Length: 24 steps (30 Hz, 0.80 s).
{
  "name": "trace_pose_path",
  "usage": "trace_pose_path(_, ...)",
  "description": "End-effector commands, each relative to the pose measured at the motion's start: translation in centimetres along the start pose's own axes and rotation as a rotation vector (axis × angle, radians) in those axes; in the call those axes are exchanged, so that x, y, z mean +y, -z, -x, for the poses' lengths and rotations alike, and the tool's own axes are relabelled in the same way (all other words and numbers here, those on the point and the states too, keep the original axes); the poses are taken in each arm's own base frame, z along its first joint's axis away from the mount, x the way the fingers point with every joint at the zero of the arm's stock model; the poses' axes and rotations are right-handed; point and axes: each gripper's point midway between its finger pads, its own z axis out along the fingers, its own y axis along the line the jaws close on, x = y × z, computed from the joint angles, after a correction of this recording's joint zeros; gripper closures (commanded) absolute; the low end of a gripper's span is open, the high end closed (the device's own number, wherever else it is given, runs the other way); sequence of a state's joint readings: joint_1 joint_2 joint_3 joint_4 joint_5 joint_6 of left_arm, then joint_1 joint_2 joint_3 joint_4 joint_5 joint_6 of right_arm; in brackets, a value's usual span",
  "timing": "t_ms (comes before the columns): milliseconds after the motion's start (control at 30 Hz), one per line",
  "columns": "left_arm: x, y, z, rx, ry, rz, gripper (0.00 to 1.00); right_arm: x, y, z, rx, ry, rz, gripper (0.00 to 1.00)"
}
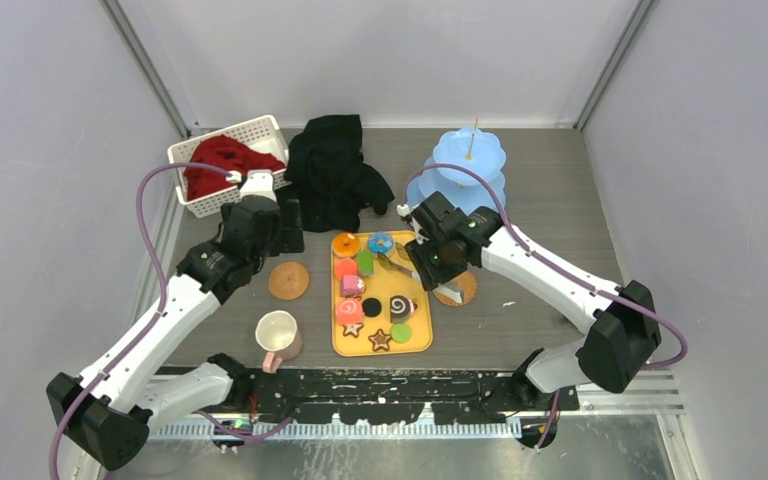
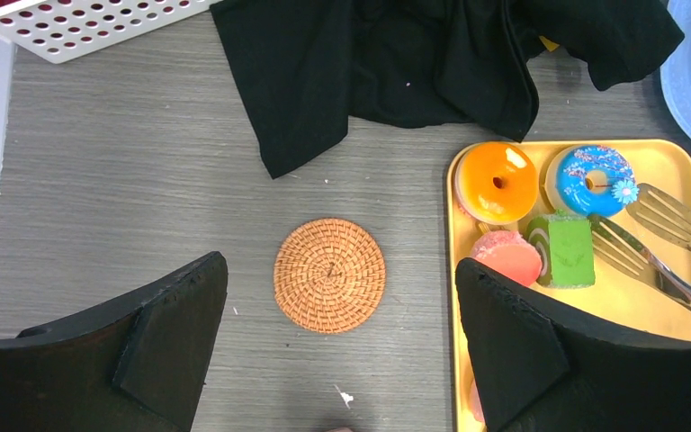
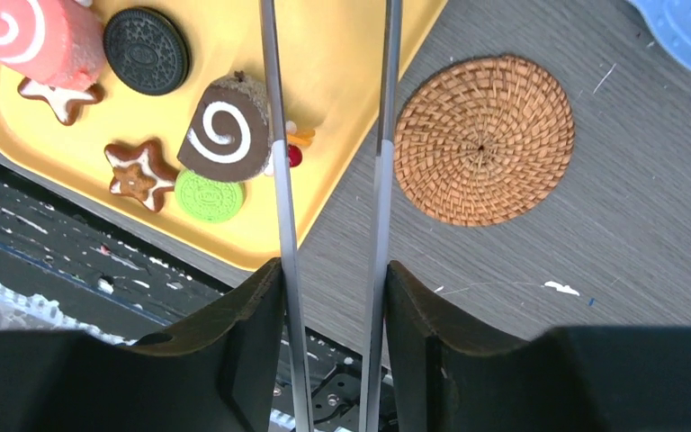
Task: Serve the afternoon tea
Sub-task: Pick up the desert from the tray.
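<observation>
Toy sweets lie on the yellow tray (image 1: 418,335): orange donut (image 2: 497,182), blue donut (image 2: 596,180), green roll (image 2: 569,250), brown swirl roll (image 3: 225,130), pink swirl roll (image 3: 27,36), star cookies (image 3: 139,173). My right gripper (image 3: 333,279) is part open around metal tongs (image 3: 383,108), whose tips (image 2: 666,243) reach over the tray beside the blue donut. The pale-blue tiered stand (image 1: 470,165) stands at the back right. The cream pink-handled mug (image 1: 278,335) stands front left. My left gripper (image 2: 342,270) is open and empty above a wicker coaster (image 2: 329,274). No grey mug shows.
A black cloth (image 1: 335,170) lies at the back centre, touching the tray's far edge. A white basket with red cloth (image 1: 225,165) sits at the back left. A second wicker coaster (image 3: 483,139) lies right of the tray, under my right wrist.
</observation>
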<state>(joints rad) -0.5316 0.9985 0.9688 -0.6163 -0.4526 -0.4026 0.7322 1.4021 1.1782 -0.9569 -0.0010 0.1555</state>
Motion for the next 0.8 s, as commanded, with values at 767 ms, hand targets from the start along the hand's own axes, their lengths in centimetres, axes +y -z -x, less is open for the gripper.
trace_pose_path(767, 0.0, 0.9, 2.1, -0.066, 0.054, -0.007, 0.02, 0.0, 1.2, 3.8, -0.129, 0.058, -0.016, 0.84)
